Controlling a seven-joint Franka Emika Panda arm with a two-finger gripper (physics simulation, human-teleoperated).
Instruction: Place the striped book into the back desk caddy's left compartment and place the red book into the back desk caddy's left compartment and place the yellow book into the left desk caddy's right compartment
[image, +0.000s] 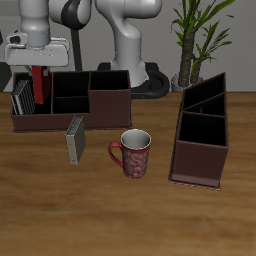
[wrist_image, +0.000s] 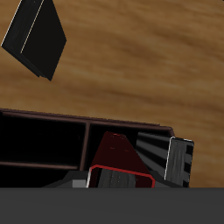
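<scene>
Front overhead; wrist close, perhaps downward.

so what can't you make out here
- Whether the claw grips the dark-red hardcover book: the fingertips are too small in the exterior view.
- The tall dark-brown caddy's floor: hidden by its own walls, exterior view.

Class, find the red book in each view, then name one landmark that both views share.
Exterior view: the red book is upright between the jaws, at the end compartment of the long caddy.
Wrist view: the red book is close to the camera, inside the same compartment.
Shared landmark: the striped book, standing beside it in both views.
</scene>
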